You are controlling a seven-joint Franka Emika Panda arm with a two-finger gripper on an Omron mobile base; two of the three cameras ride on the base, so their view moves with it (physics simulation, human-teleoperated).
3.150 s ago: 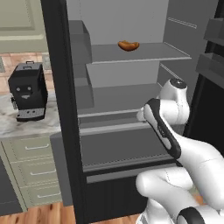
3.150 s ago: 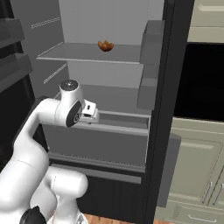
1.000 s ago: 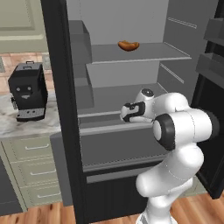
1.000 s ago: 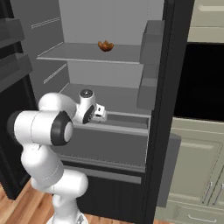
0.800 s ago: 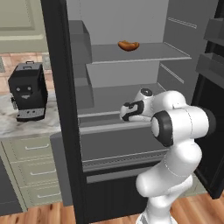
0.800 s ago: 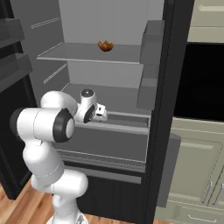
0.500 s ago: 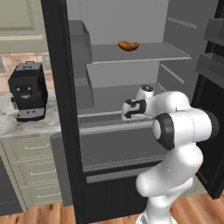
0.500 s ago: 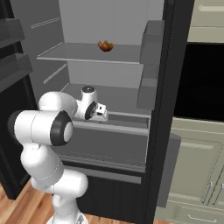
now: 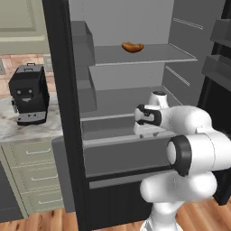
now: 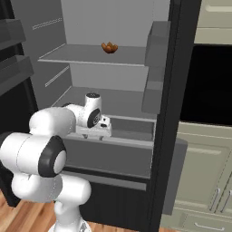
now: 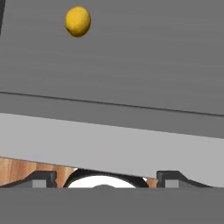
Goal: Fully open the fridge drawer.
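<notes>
Coffee machine point(image 9: 28, 94): black, on the marble bench point(image 9: 9, 128) left of the fridge, well clear of the work.
Cabinet drawers point(image 9: 34, 173): beige, below the bench; not the target.
Fridge point(image 9: 61, 90): doors open, dark frame, grey inside.
Shelf point(image 9: 140, 55): upper one carries a small brown food item point(image 9: 132, 46).
Drawer point(image 9: 122, 155): dark-grey bin across the fridge width, under the lower shelf; the front stands a little forward of the interior, part open by my reading, a good way from full travel.
Gripper point(image 9: 145, 131): at the drawer's top rim, right of centre in the left base view, pointing down over the front edge. In the hand view the fingertips point(image 11: 43, 178) stand wide apart, light rim just above them, wood floor point(image 11: 26, 170) beyond. Cannot tell whether it has hold of the rim or only hooks behind it.
Yellow item point(image 11: 78, 21): small round thing lying inside the drawer, hand view.
Arm: elbow folded close in front of the fridge.
Risk 1: handleless front, so fingers may slip off the rim if the pull lifts upward.
Risk 2: off-centre pull could skew the bin and bind it.
Risk 3: folded elbow leaves little backward room; the pull may stall short of fully open.
</notes>
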